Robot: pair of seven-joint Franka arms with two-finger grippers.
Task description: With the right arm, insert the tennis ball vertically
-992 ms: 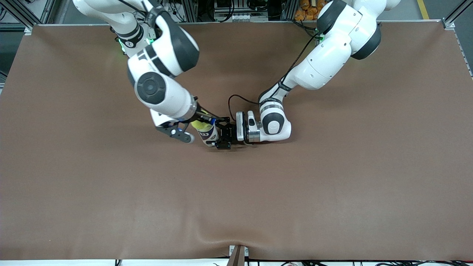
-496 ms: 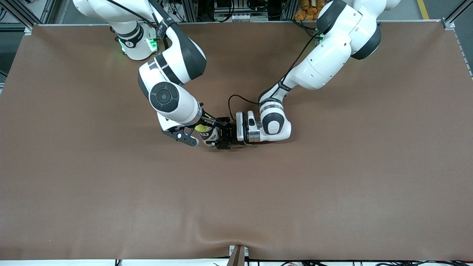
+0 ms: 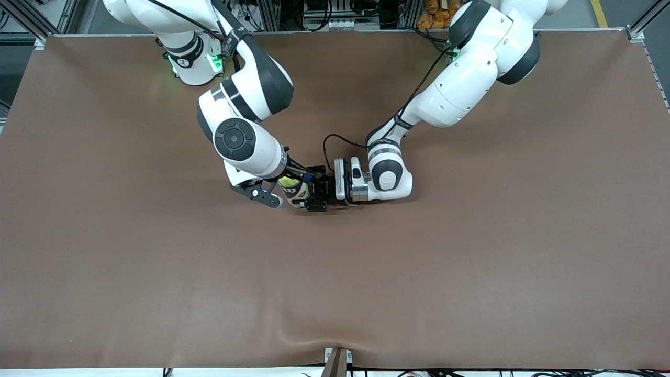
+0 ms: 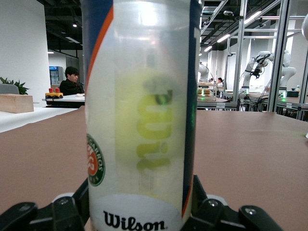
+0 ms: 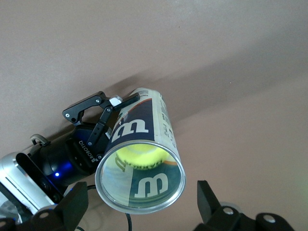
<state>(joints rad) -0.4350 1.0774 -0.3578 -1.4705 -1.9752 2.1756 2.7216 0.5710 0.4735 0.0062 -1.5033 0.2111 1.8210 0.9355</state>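
Note:
A clear Wilson ball can (image 3: 297, 193) stands upright in the middle of the table. My left gripper (image 3: 315, 193) is shut on the can's lower part (image 4: 144, 120) from the side, with one black finger (image 5: 86, 107) showing beside it. The yellow tennis ball (image 5: 142, 156) lies inside the can, below its open rim, and shows through the wall (image 4: 147, 130). My right gripper (image 5: 139, 211) hangs just over the can's mouth (image 3: 289, 180). It is open, its jaws stand wide on either side of the rim, and nothing is between them.
The brown cloth table (image 3: 471, 251) holds nothing else. A black cable (image 3: 330, 144) loops from the left wrist close to the can. The right arm's elbow (image 3: 235, 139) leans over the table above the can.
My right arm came down a little over the can. Its gripper went from shut on the tennis ball to open, and the ball now sits lower in the can.

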